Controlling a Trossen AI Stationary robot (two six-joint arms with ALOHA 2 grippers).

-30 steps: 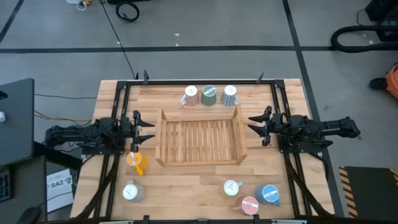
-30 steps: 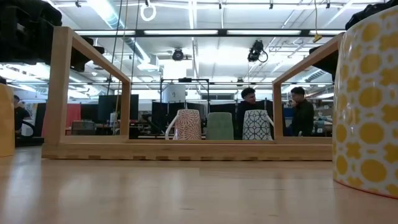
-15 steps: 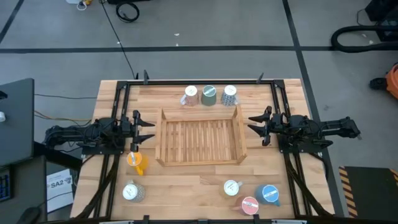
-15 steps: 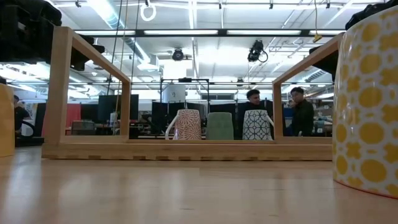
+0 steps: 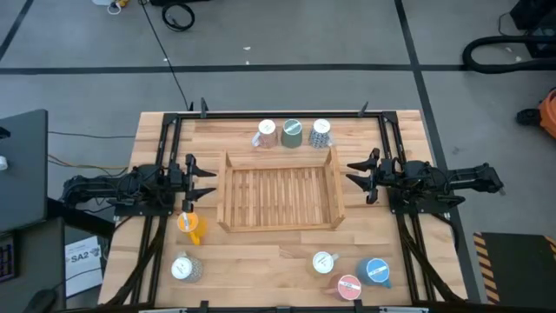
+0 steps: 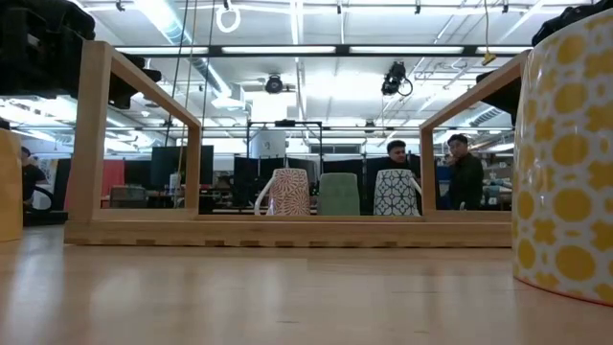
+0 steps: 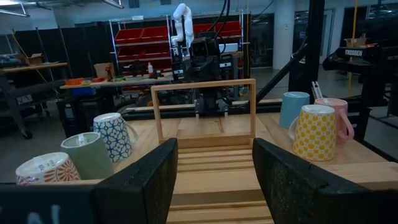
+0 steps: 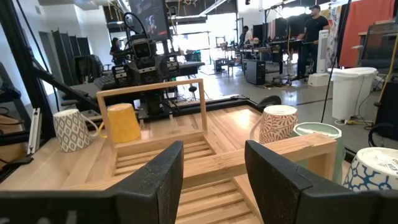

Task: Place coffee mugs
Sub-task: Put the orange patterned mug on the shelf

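Observation:
Three coffee mugs stand upside down in a row at the table's far edge: red-patterned (image 5: pixel 267 133), green (image 5: pixel 291 132) and blue-patterned (image 5: pixel 321 132). An orange mug (image 5: pixel 189 226) and a grey-patterned mug (image 5: pixel 183 269) stand at the near left. A yellow-patterned mug (image 5: pixel 323 263), a pink mug (image 5: pixel 348 286) and a blue mug (image 5: pixel 375 271) stand at the near right. My left gripper (image 5: pixel 208 183) hangs open above the table at the left end of the wooden tray (image 5: pixel 278 224). My right gripper (image 5: pixel 352 174) hangs open at the tray's right end. Each points level toward the tray, with nothing between its fingers.
The slatted wooden tray (image 7: pixel 205 84) with raised end frames lies in the table's middle between the two arms. Black rails (image 5: pixel 278 113) border the table's edges. People stand in the room beyond the table's far edge (image 6: pixel 466 172).

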